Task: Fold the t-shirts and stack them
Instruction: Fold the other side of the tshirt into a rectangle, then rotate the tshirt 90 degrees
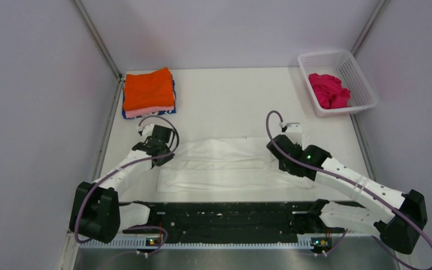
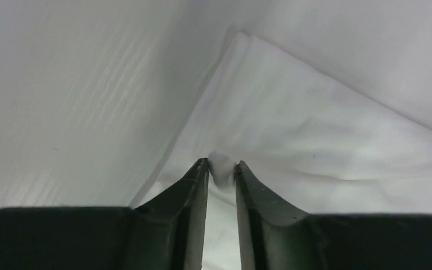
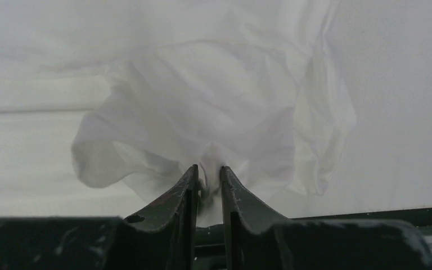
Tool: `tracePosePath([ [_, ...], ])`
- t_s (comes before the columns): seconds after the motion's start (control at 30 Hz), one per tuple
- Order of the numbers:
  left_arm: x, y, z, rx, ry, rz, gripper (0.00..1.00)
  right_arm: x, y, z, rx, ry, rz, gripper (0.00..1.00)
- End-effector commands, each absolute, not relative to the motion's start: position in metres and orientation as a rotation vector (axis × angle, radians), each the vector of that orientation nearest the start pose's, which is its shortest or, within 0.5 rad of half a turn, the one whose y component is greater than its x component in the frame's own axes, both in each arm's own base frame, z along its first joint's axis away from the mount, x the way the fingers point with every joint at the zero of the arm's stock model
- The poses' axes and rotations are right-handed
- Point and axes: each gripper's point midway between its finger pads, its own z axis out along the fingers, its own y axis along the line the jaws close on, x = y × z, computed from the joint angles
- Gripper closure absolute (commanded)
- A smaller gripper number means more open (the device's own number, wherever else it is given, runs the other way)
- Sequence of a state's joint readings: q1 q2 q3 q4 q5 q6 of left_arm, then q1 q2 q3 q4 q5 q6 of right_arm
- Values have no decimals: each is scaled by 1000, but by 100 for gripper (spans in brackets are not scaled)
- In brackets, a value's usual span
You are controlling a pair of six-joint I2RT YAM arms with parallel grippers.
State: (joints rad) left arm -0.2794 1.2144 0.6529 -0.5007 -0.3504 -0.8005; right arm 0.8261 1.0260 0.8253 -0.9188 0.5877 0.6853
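T-shirts are partly done. Three lie folded in a stack [image 1: 149, 93], orange over pink over blue, beyond the left end of the white shirt [image 1: 225, 163]. That shirt lies mid-tabletop [image 1: 230, 101] as a long, half-folded band. The left fingers [image 2: 199, 183] pinch a nub at its left end, and the right fingers [image 3: 187, 188] grip bunched cloth at its right. Beyond its right end, a magenta shirt [image 1: 329, 90] sits crumpled in the basket [image 1: 363, 79]. By this, two shirts remain to finish.

No writing, label, brand or number can be read in any of the 3 views. The white t-shirt [image 1: 225, 166] at centre frame shows only plain cloth.
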Motion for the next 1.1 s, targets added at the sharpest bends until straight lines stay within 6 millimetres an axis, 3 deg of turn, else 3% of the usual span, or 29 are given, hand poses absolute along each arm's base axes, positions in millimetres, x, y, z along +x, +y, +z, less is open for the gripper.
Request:
tracePosePath([
  [0.0, 254, -27, 70, -888, 2325, 99, 47, 143, 130, 103, -149, 2664, 14, 68],
  [0.07, 254, -26, 85, -900, 2292, 84, 31, 123, 139, 98, -228, 2724, 95, 51],
  [0.13, 261, -30, 105, -872, 2258, 30, 3, 117, 137, 101, -224, 2723, 130, 26],
  [0.2, 269, -37, 124, -835, 2232, -32, 1, 123, 138, 114, -199, 2661, 172, 3],
  [0.3, 286, -59, 144, -739, 2221, -185, 1, 143, 152, 139, -145, 2518, 291, 1],
  [0.37, 295, -81, 146, -666, 2241, -316, 1, 157, 168, 148, -101, 2430, 379, 1],
  [0.47, 301, -113, 133, -566, 2317, -479, 1, 173, 174, 137, -19, 2424, 391, 1],
  [0.57, 296, -123, 104, -545, 2428, -504, 1, 191, 158, 114, 146, 2483, 324, 1],
  [0.7, 286, -116, 58, -592, 2536, -414, 1, 214, 146, 80, 312, 2502, 356, 1],
  [0.8, 275, -102, 32, -633, 2597, -299, 1, 237, 126, 58, 430, 2479, 296, 1],
  [0.9, 265, -86, 18, -674, 2622, -188, 1, 265, 101, 41, 548, 2433, 211, 1],
  [1.07, 258, -62, 11, -754, 2611, -112, 1, 307, 79, 20, 700, 2386, 187, 1],
])
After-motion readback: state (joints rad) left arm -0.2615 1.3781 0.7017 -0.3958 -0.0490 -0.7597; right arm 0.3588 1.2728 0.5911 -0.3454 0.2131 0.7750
